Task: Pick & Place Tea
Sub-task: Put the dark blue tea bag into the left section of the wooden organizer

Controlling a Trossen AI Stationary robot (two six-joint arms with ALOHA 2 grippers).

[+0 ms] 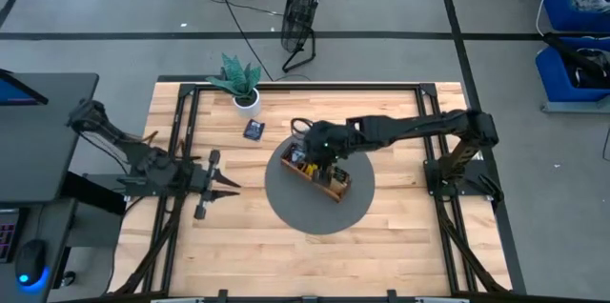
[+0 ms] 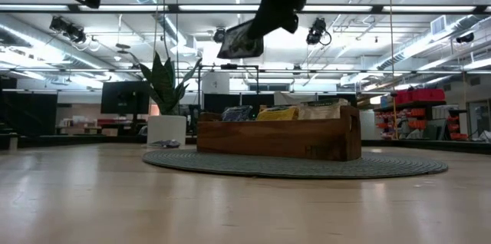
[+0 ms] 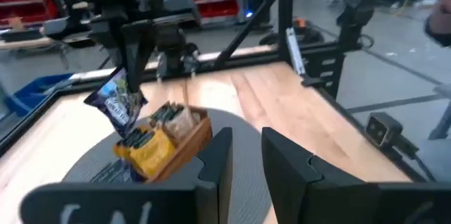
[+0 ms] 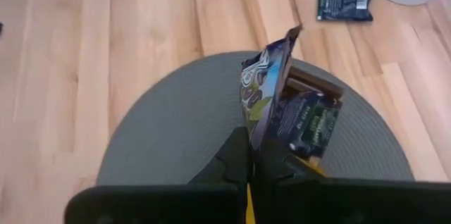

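Note:
My right gripper hangs over the wooden tray's far-left end, shut on a dark blue tea sachet. The low view shows this sachet up in the air above the tray. The tray lies on a round grey mat and holds dark, yellow and beige sachets standing on edge. A second dark sachet lies flat on the table beyond the mat, near the plant. My left gripper waits open at the table's left side, off the mat. My right gripper pinches the dark blue sachet between its two fingers by one edge, coming from above and pointing down. The sachet is lifted clear of the tray and hangs tilted below the fingers, its free corner lowest.
A potted plant in a white pot stands at the table's far side, left of centre. Bare wooden table lies near and right of the mat. A floor fan and blue bins stand beyond the table.

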